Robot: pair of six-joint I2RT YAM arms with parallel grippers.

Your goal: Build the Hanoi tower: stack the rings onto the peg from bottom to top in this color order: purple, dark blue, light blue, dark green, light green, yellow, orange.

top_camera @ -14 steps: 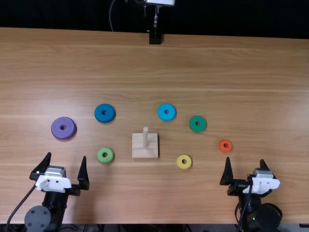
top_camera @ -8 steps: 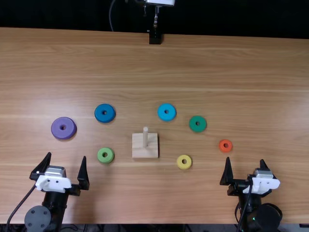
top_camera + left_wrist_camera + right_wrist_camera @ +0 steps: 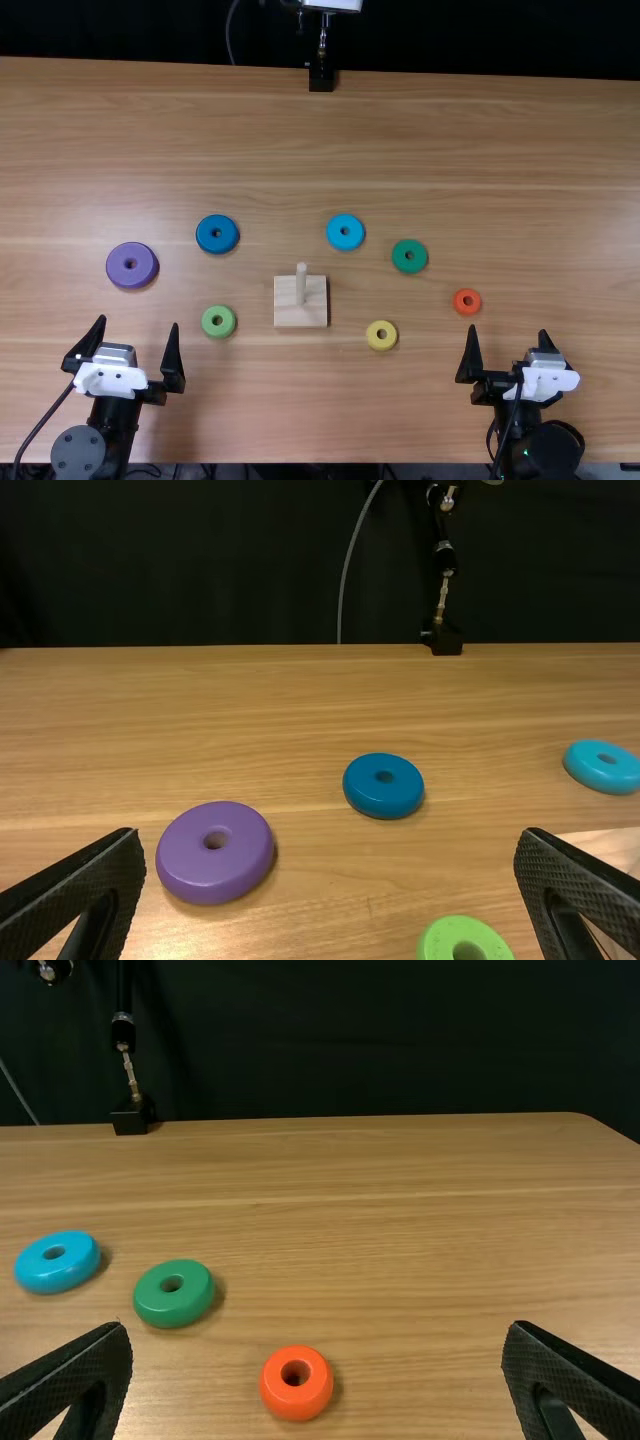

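Note:
In the top view, my left gripper (image 3: 139,326) stands open at the near left, short of the purple ring (image 3: 132,265). My right gripper (image 3: 508,336) is open at the near right, close to the orange ring (image 3: 467,302). The bare peg (image 3: 301,284) rises from its square wooden base (image 3: 300,315). Around it lie the dark blue ring (image 3: 217,234), light blue ring (image 3: 345,232), dark green ring (image 3: 409,256), light green ring (image 3: 218,321) and yellow ring (image 3: 381,335). The wrist views give nothing between the fingers of the left gripper (image 3: 330,865) or the right gripper (image 3: 316,1345).
A small black stand (image 3: 321,78) holding a thin metal rod is at the table's far edge, with a cable hanging beside it. The wooden table (image 3: 480,140) extends beyond the rings toward a dark backdrop.

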